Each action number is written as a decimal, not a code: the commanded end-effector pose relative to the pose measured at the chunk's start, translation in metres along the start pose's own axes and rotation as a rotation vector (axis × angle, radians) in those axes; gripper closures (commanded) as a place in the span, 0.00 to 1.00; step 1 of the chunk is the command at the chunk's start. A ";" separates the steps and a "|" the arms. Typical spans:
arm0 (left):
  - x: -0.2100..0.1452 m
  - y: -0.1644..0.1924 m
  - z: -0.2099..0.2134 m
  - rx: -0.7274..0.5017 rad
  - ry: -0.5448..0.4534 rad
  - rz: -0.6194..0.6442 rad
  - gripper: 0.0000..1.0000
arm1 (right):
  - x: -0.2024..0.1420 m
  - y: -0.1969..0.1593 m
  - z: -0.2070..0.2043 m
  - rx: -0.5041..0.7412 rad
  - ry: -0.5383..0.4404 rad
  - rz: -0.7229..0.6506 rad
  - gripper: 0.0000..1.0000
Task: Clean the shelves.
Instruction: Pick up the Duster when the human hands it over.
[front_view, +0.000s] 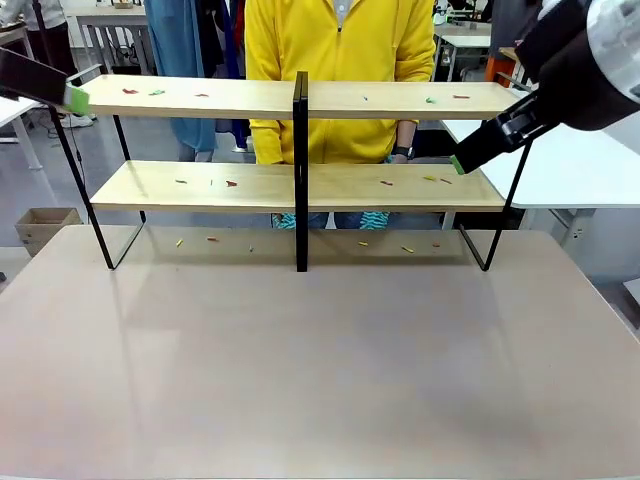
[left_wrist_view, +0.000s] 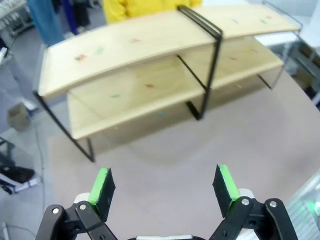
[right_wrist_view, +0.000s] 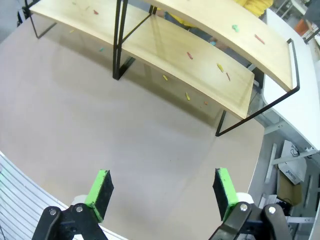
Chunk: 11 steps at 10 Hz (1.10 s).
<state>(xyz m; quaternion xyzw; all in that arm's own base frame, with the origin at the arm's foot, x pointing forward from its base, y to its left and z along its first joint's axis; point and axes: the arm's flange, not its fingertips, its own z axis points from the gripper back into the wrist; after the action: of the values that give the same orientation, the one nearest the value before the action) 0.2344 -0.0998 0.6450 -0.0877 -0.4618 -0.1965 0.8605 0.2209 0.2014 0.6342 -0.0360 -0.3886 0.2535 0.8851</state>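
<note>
Front view
- shelves (front_view: 200, 98): two-tier rack stands upright at the far half of the desk (front_view: 320, 370); two long light boards, thin black frame, black centre post.
- scraps (front_view: 231, 183): small red, green and yellow bits scattered on both boards and on the desk under the lower board.
- person (front_view: 340, 70): yellow top, standing just behind the rack at its middle.
- left pincer (front_view: 76, 98): enters from the upper left; one green tip shows beside the left end of the top board; contact cannot be told here.
- right pincer (front_view: 458, 163): reaches down from the upper right; green tip overlaps the right end of the lower board.
- white table (front_view: 570, 170): to the right, behind the rack.

Left wrist view
- pads (left_wrist_view: 102, 186): spread wide, nothing between them.
- rack: ahead and well apart from the fingers, seen from its left end; bare desk lies between.

Right wrist view
- right pads (right_wrist_view: 100, 192): spread wide, holding nothing.
- rack: at the top of the frame, seen from above near its right end, well apart from the fingers; scraps on both boards and on the desk below.
</note>
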 end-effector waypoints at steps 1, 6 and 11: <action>-0.091 -0.005 -0.018 -0.069 0.003 0.031 0.00 | 0.008 0.000 0.002 0.012 0.031 -0.029 0.00; -0.086 -0.014 -0.024 -0.096 0.018 0.016 0.00 | 0.012 -0.005 -0.005 0.029 0.045 -0.044 0.00; -0.071 -0.016 -0.022 -0.052 -0.131 0.125 0.00 | 0.011 -0.011 -0.010 0.054 0.039 -0.041 0.00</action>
<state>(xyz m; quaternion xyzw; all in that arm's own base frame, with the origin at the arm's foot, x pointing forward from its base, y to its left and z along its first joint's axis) 0.2337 -0.1066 0.6595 -0.1503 -0.5032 -0.1545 0.8369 0.2351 0.1992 0.6371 -0.0227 -0.3630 0.2486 0.8977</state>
